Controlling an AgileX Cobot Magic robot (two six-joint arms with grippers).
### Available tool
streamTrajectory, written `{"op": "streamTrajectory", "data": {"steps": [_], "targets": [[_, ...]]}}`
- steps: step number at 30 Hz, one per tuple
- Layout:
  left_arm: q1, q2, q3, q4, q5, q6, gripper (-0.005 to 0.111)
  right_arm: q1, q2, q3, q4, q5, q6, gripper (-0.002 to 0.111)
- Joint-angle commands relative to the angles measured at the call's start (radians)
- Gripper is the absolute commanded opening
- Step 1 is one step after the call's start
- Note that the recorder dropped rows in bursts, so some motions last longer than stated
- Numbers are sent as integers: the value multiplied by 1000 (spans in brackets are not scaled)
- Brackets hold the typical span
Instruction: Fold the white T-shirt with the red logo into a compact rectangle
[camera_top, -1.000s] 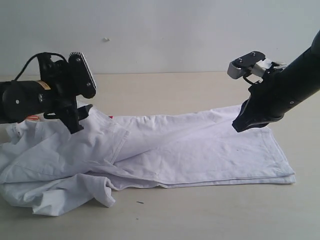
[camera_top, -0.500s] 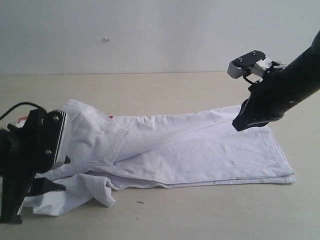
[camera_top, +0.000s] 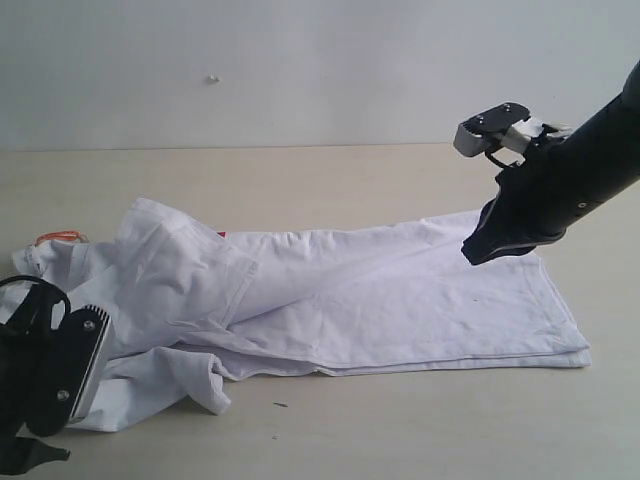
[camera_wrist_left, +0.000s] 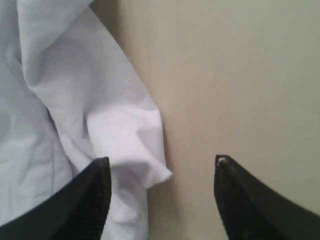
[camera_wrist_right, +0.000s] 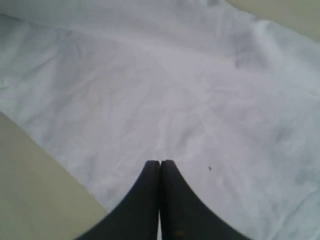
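Lying across the table (camera_top: 400, 440), the white T-shirt (camera_top: 400, 300) is flat and doubled over at the right and bunched at the left. The left gripper (camera_wrist_left: 161, 162) sits low at the bunched front corner, jaws apart, with a sleeve tip between them but not clamped. The right gripper (camera_wrist_right: 160, 164), pressed shut and empty, hangs over the flat right part.

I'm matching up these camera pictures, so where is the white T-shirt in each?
Exterior view: the white T-shirt spans the middle, bunched at left, flat at right.
Left wrist view: a crumpled edge lies by one finger of the open left claw.
Right wrist view: it fills most of the picture under the shut right claw.
Shared landmark: the tan table, bare beside the cloth everywhere.
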Motion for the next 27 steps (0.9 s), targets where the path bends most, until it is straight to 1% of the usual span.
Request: {"op": "streamTrajectory", "data": {"steps": [1, 3, 6, 8, 10, 11, 15, 18, 24, 27], "targets": [[-1, 43, 4, 2, -66, -13, 59, -2, -10, -5, 15, 4, -10, 0], [-1, 65, 4, 2, -71, -11, 59, -2, -10, -5, 15, 4, -10, 0], [-1, 92, 4, -4, -99, -11, 49, -2, -10, -5, 15, 0, -10, 0], [-1, 101, 4, -7, -107, -11, 32, -2, -10, -5, 15, 0, -20, 0], [-11, 98, 4, -7, -105, -11, 10, -2, -10, -5, 15, -7, -20, 0], [-17, 96, 4, -7, -103, -11, 0, -2, -10, -5, 15, -9, -20, 0], [-51, 51, -1, -7, -108, -7, 1, -2, -10, -5, 17, -14, -20, 0], [-51, -4, -13, -74, -157, -25, 0, -2, -10, -5, 17, -14, -20, 0], [-28, -74, -20, -241, -297, -38, 0, -2, -10, -5, 17, -4, -20, 0], [1, -60, -20, -271, -340, -38, 0, -2, -10, -5, 24, 5, -20, 0]]}}
